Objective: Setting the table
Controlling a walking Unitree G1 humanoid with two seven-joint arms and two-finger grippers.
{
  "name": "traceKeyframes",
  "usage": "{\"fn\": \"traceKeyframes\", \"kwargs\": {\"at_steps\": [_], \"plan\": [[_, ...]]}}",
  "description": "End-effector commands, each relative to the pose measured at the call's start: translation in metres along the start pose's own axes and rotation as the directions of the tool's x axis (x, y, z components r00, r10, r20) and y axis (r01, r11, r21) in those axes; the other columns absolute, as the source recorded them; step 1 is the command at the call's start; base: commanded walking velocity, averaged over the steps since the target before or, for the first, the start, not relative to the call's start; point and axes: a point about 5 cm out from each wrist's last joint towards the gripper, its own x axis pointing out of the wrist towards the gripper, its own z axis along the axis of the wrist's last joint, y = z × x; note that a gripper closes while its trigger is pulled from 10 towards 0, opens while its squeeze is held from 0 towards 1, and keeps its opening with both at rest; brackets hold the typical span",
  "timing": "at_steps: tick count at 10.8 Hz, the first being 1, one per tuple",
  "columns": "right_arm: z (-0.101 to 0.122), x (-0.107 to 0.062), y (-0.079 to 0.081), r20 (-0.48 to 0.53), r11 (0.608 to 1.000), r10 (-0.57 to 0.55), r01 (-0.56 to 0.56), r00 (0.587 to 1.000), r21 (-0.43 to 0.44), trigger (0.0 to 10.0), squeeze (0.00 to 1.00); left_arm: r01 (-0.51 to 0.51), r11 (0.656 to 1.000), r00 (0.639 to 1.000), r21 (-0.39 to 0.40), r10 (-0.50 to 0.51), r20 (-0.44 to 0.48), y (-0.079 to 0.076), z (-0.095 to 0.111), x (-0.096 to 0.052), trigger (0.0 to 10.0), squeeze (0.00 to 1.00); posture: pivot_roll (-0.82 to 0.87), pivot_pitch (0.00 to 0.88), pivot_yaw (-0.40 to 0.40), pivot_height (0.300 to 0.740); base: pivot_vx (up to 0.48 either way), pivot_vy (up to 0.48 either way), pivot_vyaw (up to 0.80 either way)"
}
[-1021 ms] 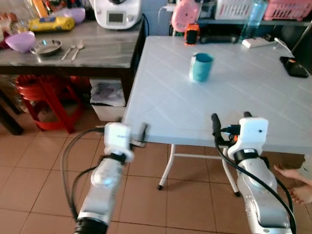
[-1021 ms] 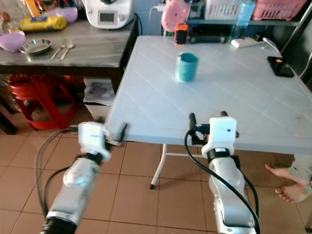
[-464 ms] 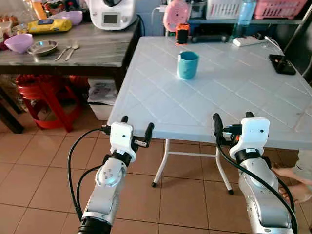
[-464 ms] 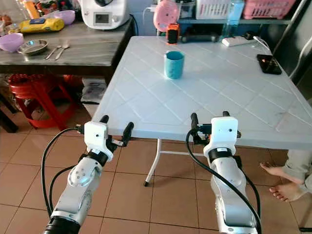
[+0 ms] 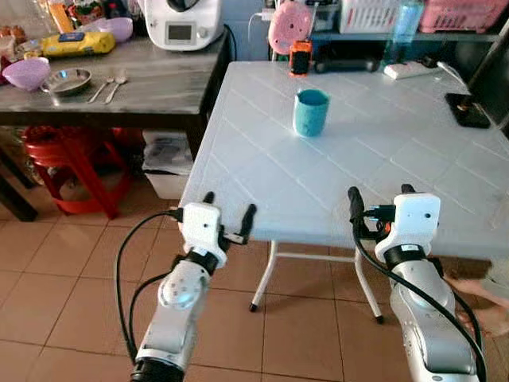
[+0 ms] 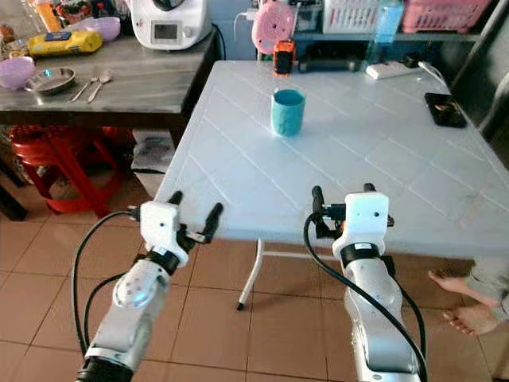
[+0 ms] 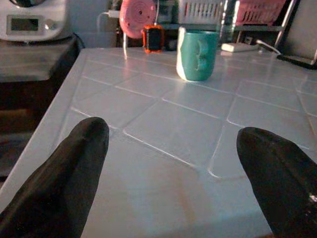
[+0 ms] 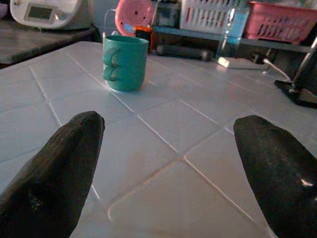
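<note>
A teal mug (image 5: 310, 112) stands upright on the white folding table (image 5: 262, 171), toward its far side. Both arms are held out at the table's near edge. My left gripper (image 5: 229, 207) is open at the near left corner, with nothing between its fingers. My right gripper (image 5: 379, 193) is open over the near edge further right, also holding nothing. In the wrist views the mug (image 7: 197, 53) (image 8: 125, 62) stands well beyond the fingertips. A purple bowl (image 5: 25, 72), a metal dish (image 5: 67, 79) and spoons (image 5: 111, 84) lie on the grey side table (image 5: 159, 91) at the left.
A red stool (image 5: 67, 163) stands under the side table. A white appliance (image 5: 184, 22) sits at the side table's back. A black phone (image 5: 469, 111) lies at the white table's right edge. A person's foot (image 6: 469, 318) rests on the tiled floor at the right.
The view has swung and steadied. My left gripper has moved level to the table's near left corner. The right gripper has shifted a little and the mug is as before.
</note>
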Motion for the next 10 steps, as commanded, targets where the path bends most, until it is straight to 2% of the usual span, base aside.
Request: {"fn": "traceKeyframes", "kwargs": {"at_steps": [1, 10], "plan": [[0.0028, -0.0007, 0.0013, 0.009, 1.0, 0.003, -0.003, 1.0, 0.005, 10.0, 0.0, 0.006, 1.0, 1.0, 0.008, -0.006, 0.018, 0.0025, 0.0041, -0.0001, 10.0, 0.0, -0.16, 0.078, 0.052, 0.74, 0.356, 0.0, 0.0], [-0.0002, -0.0064, 0.0034, -0.003, 1.0, -0.014, 0.014, 1.0, 0.012, 10.0, 0.0, 0.039, 0.999, 0.999, 0.016, -0.039, -0.002, 0.0012, 0.0023, -0.0005, 10.0, 0.0, -0.17, 0.089, 0.075, 0.74, 0.358, 0.0, 0.0]]}}
